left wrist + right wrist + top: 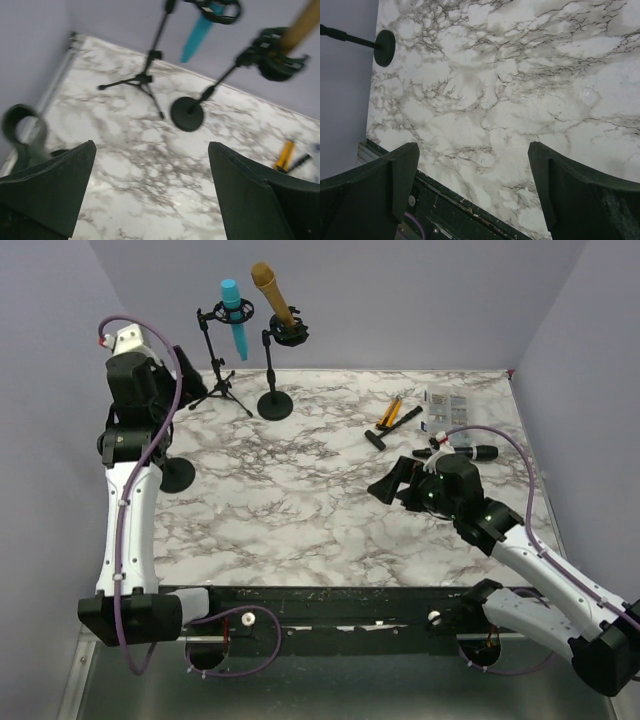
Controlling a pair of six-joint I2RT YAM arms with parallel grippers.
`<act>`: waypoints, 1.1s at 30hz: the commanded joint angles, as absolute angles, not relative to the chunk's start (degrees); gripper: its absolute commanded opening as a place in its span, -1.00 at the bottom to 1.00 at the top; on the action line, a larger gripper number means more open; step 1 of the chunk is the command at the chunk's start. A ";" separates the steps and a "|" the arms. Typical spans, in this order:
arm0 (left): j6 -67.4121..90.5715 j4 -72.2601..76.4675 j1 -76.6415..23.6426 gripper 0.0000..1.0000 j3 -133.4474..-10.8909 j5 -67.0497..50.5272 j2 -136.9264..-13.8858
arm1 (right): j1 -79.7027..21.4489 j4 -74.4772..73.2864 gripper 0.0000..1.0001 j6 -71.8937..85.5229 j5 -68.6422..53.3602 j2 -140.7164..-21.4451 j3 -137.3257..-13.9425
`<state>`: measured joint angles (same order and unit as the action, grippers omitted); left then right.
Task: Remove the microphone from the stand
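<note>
**Both pairs of fingers apart; two microphones sit in their stands at the far left**

My left gripper [151, 165] has its two black fingers [50, 190] spread wide, and only the white marble-patterned table [125, 150] shows between them. It is raised over the left side of the table, tilted down and looking toward the far edge. Just to its left stands a blurred black ring-shaped clip [31, 150]. Farther out, near the far-left corner, the blue microphone [197, 35] sits tilted in the mount of a black tripod stand [145, 77], head up and tail pointing down. Just to the right of it, the gold-brown microphone [302, 25] leans in the clip of a black round-base stand [187, 114], whose disc foot rests on the marble beside the tripod's legs. Both microphones are well apart from my fingers.

My right gripper [472, 190] also has its fingers [580, 195] set apart, again with plain marble between them. It hangs low over the near-right part of the table and points left. Far off in that direction, at the table's left side, lies a black disc base [385, 47] with a thin rod rising from it. From above, a dark cylindrical object [470, 452] lies just beyond this gripper toward the far side. Farther still lie yellow-and-black tools [392, 415] and a small clear packet [445, 405].
</note>
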<state>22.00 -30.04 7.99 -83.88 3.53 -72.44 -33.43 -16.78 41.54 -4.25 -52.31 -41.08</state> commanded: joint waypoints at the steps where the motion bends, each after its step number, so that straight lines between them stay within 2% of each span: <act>1: 22.30 -23.56 0.53 0.97 -83.30 -13.58 -68.57 | -33.82 -14.03 0.99 42.69 -6.71 -53.84 -42.27; 5: 28.18 -8.97 -5.29 0.97 -76.68 -33.90 -67.32 | -33.84 -5.74 0.99 46.38 -11.80 -57.82 -41.94; 8: 25.63 -8.37 -10.72 0.95 -76.19 -36.92 -68.61 | -33.84 -3.14 0.98 45.91 -13.02 -62.73 -44.95; 15: 17.66 -6.61 -15.38 0.92 -67.86 -33.65 -62.14 | -33.79 -5.36 0.99 36.53 -5.73 -76.07 -61.76; 22: 12.49 -6.82 -16.00 0.90 -64.06 -19.53 -55.82 | -33.45 -0.62 0.99 32.39 -0.29 -91.35 -80.51; 27: 12.83 -8.33 -16.00 0.91 -64.11 -14.23 -55.17 | -32.03 5.39 0.99 40.14 -3.43 -102.13 -90.58; 33: 13.27 -7.87 -15.91 0.94 -64.26 -16.42 -56.48 | -30.70 13.50 0.99 48.99 -8.54 -114.07 -99.41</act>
